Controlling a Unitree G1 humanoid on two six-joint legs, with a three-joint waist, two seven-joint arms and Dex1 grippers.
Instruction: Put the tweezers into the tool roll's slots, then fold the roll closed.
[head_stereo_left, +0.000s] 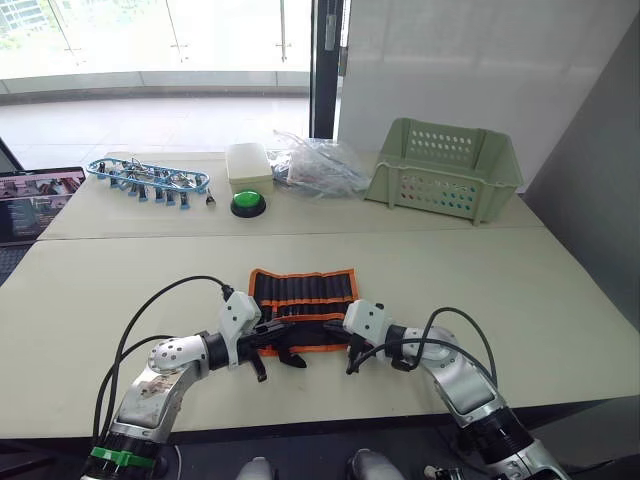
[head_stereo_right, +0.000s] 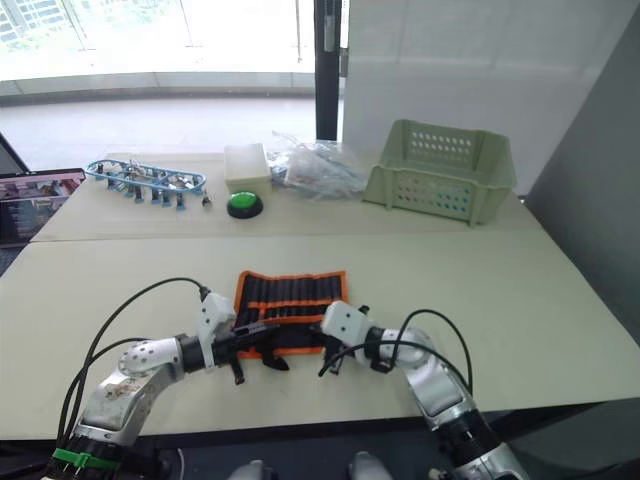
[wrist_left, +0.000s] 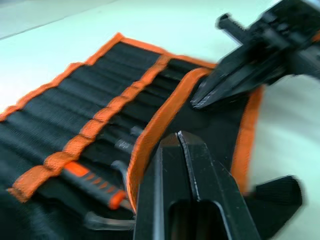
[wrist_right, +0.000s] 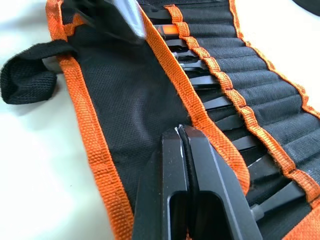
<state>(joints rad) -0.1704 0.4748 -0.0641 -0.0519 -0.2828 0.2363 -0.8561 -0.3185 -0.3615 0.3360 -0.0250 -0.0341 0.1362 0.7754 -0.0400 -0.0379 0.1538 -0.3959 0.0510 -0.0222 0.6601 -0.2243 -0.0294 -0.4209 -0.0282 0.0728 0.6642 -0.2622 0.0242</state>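
The tool roll (head_stereo_left: 302, 300) is lying open on the table (head_stereo_left: 560, 300), in the lower middle of the left eye view. Its near flap is folding up over the row of slots (wrist_right: 260, 105). In the right wrist view, the tweezers (wrist_right: 220, 102) are sitting side by side in the slots, with their thin black ends poking out from under the orange band. I am not counting them for sure, but the slots are looking full. So the first part of the job is looking done.

The folding part is what is happening now. The left gripper (head_stereo_left: 262, 340) is at the lower left edge of the roll, and its fingers are shut over the flap's black cloth, beside the orange edge. The right gripper (head_stereo_left: 352, 345) is at the lower right edge, and its fingers are shut over that same black cloth too. Both are over the flap, not holding it up. The black strap (wrist_right: 27, 75) is lying loose on the table, just beside the roll's near edge.

The roll is not closed yet. Most of it is lying flat and open, and the far half is showing. I think the flap needs laying down first, and then the roll needs folding shut.

At the top of the frame, well apart, a green basket (head_stereo_left: 445, 170) and a blue hanger with clips are sitting on the table.
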